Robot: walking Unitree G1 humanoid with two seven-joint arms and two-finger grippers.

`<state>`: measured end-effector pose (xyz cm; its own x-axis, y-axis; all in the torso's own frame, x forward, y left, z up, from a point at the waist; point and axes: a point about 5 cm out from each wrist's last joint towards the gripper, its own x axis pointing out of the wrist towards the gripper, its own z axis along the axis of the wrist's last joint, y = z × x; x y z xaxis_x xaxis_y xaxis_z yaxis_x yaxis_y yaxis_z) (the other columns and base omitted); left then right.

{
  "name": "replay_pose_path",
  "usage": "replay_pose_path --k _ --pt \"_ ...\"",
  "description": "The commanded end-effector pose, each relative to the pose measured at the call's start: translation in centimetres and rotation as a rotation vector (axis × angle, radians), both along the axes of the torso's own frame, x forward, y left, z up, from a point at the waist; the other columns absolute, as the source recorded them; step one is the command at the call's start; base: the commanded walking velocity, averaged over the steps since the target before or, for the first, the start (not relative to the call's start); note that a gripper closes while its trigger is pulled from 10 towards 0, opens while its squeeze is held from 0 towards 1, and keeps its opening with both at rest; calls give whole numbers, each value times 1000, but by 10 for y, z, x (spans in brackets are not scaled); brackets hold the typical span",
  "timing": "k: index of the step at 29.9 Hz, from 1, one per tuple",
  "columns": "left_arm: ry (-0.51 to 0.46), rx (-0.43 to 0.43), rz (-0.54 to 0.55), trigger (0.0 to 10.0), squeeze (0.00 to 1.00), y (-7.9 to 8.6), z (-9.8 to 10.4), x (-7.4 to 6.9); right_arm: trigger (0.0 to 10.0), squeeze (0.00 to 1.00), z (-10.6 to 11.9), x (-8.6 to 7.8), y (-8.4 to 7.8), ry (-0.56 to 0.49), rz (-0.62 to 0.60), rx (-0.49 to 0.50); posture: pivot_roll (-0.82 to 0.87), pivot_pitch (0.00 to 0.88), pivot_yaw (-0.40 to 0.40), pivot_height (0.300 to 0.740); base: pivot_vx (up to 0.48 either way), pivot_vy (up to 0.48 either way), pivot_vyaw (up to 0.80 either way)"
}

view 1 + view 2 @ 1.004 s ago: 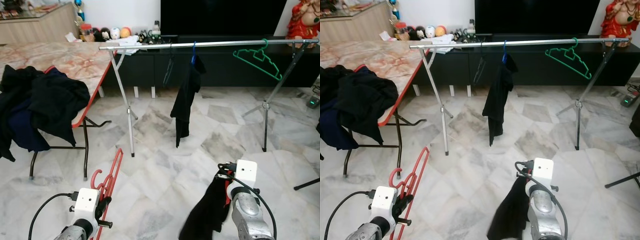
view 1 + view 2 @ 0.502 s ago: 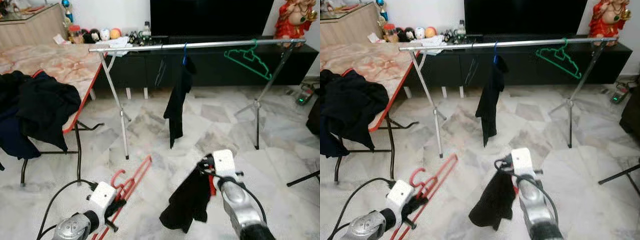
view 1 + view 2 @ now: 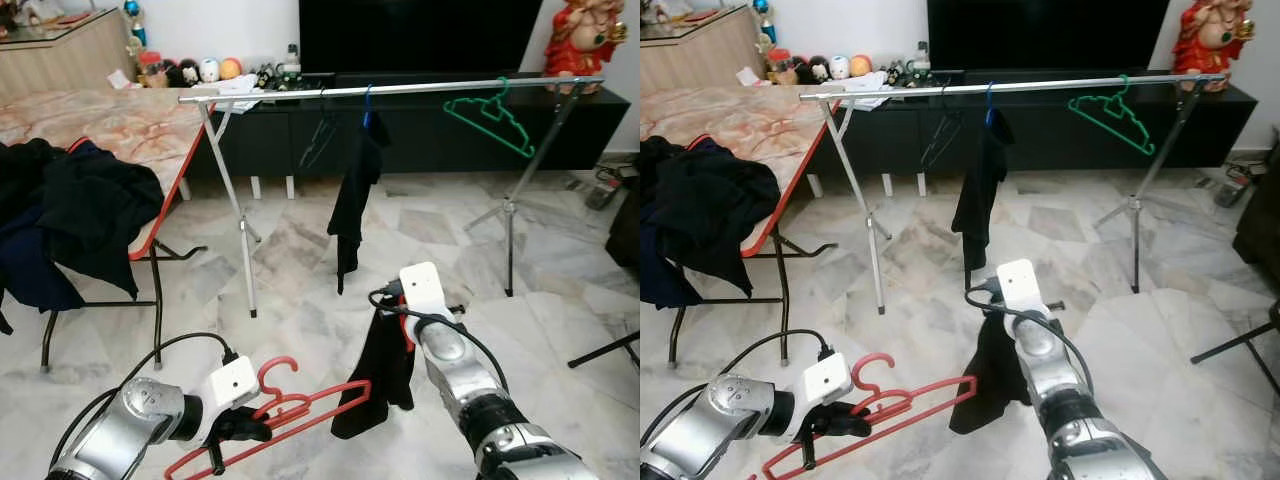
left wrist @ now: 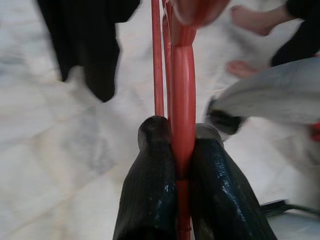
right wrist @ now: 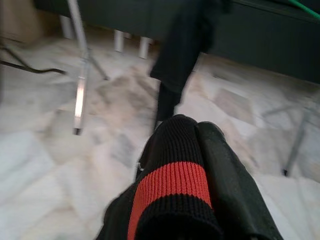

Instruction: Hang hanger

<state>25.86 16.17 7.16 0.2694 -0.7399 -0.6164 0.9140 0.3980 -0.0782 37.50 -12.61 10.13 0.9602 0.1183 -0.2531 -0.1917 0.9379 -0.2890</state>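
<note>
The left gripper (image 3: 235,428), lower left of the frame, is clamping a red hanger (image 3: 290,415) lying nearly flat, hook up. The right gripper (image 3: 392,318), lower centre, is pinching a black garment (image 3: 378,365) with a red band, dangling beside the hanger's tip. The rail (image 3: 400,88) is running across the top, well apart. Risk: the dangling cloth snagging or slipping off while being threaded onto the hanger.

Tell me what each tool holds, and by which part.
Left tool: red plastic hanger, pinched on its bar below the hook. Right tool: black knitted garment with a red stripe, by its upper edge.
</note>
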Motion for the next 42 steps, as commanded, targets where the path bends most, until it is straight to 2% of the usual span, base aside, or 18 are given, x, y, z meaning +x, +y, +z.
replay_pose_path --k 1,4,8,11,13,20,30,39,42 --pt "12 -27 -17 10000 0 -4 4 0 10000 0 13 6 16 -21 71 14 75 68 31 740 0 0 0" --pt "26 -44 -21 10000 0 -6 4 -1 10000 0 17 8 22 -18 93 17 75 72 28 740 0 0 0" --pt "11 -91 19 10000 0 -10 8 4 10000 0 15 8 29 35 144 19 88 75 21 740 0 0 0" --pt "5 -120 45 10000 0 -13 10 8 10000 0 6 4 28 92 160 29 90 74 20 740 0 0 0" --pt "-6 -156 79 10000 0 -16 12 14 10000 0 -4 0 20 124 118 -14 94 74 17 740 0 0 0" --pt "-27 -228 174 10000 0 -23 18 26 10000 0 -11 -5 29 175 173 72 89 77 20 740 0 0 0" --pt "-45 -140 279 10000 0 -15 6 34 10000 0 -10 -3 23 168 135 83 88 82 21 740 0 0 0" --pt "-77 -118 361 10000 0 -12 3 40 10000 0 -9 -2 15 156 103 70 87 80 20 740 0 0 0" --pt "-112 -122 434 10000 0 -8 3 46 10000 0 -11 -3 12 156 92 53 88 80 18 740 0 0 0"
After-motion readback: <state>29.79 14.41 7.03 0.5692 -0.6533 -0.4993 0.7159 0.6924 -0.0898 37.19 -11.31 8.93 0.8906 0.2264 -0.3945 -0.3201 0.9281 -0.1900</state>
